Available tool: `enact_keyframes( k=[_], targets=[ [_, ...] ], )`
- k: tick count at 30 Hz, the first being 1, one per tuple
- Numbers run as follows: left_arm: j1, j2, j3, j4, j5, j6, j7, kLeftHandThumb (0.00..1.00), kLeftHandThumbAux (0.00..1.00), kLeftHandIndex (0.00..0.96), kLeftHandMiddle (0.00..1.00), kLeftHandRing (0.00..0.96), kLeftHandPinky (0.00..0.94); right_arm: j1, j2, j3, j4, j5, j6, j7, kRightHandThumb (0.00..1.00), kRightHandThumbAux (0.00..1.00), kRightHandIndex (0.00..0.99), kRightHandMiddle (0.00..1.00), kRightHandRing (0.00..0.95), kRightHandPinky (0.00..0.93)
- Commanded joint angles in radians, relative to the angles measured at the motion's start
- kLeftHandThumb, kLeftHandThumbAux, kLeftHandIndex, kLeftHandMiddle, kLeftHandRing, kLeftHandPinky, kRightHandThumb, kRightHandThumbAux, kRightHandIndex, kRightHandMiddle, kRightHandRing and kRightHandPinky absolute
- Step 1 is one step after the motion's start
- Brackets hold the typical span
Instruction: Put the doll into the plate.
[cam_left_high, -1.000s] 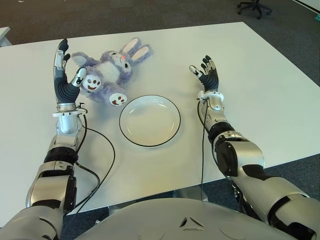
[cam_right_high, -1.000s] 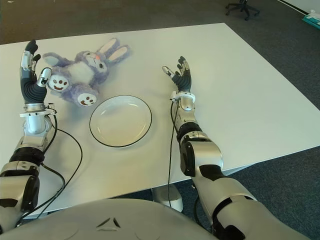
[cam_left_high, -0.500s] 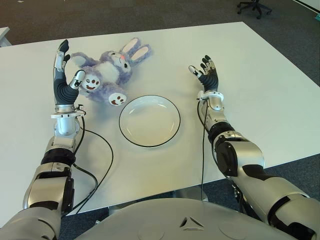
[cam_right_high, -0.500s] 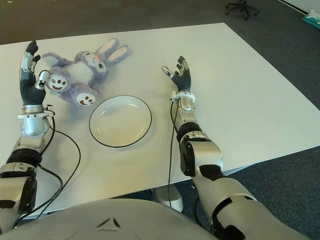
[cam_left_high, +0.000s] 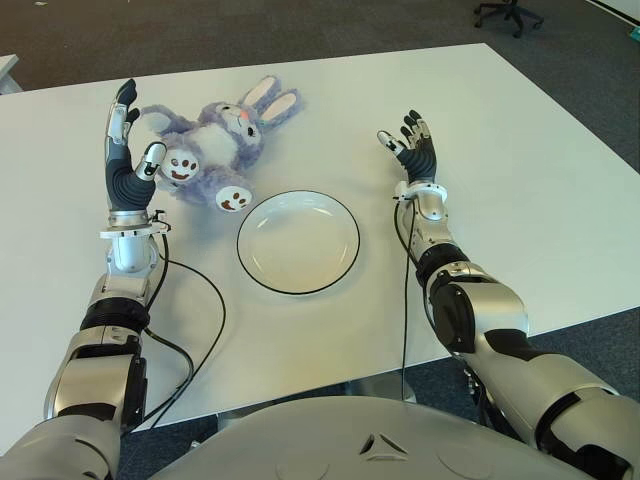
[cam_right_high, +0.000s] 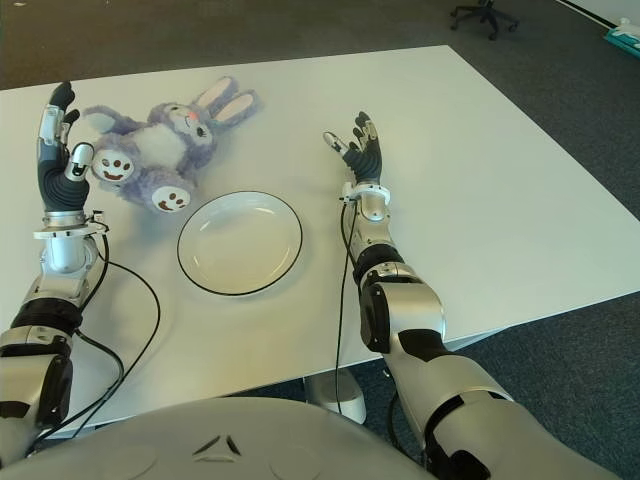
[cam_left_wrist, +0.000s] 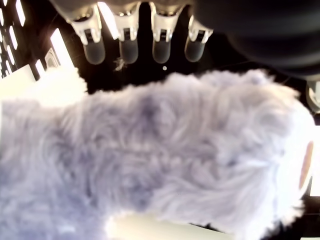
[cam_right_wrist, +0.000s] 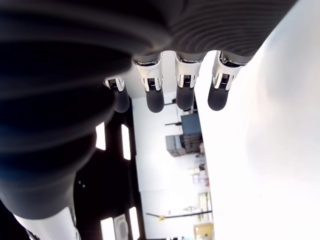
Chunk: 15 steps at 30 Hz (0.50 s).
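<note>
While the fluffy purple plush rabbit doll (cam_left_high: 215, 150) lies upper left on the white surface (cam_left_high: 520, 170), the round white black-rimmed plate (cam_left_high: 298, 241) sits empty at centre. The left robot hand (cam_left_high: 128, 165) stands spread just beside the doll; the right robot hand (cam_left_high: 413, 153), right of the plate, is spread too.

Looks like an office or lab space to me: big plain white table (cam_left_high: 560, 170), dark grey carpet floor (cam_left_high: 300, 25), and a wheeled office chair base (cam_left_high: 508, 14) off in the far corner.
</note>
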Motion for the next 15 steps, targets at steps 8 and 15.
enact_keyframes(
  k=[8,15],
  targets=[
    [0.335,-0.112,-0.080,0.247,0.098,-0.010,0.027,0.121,0.164,0.000,0.000,0.000,0.017,0.111,0.007,0.008,0.066,-0.021,0.039,0.002,0.104,0.757,0.056,0.042,0.035,0.081],
    [0.332,-0.097,-0.088,0.251,0.141,-0.023,0.053,0.141,0.159,0.000,0.000,0.000,0.000,0.109,0.009,0.005,0.067,-0.019,0.039,0.001,0.109,0.755,0.060,0.043,0.037,0.080]
  ],
)
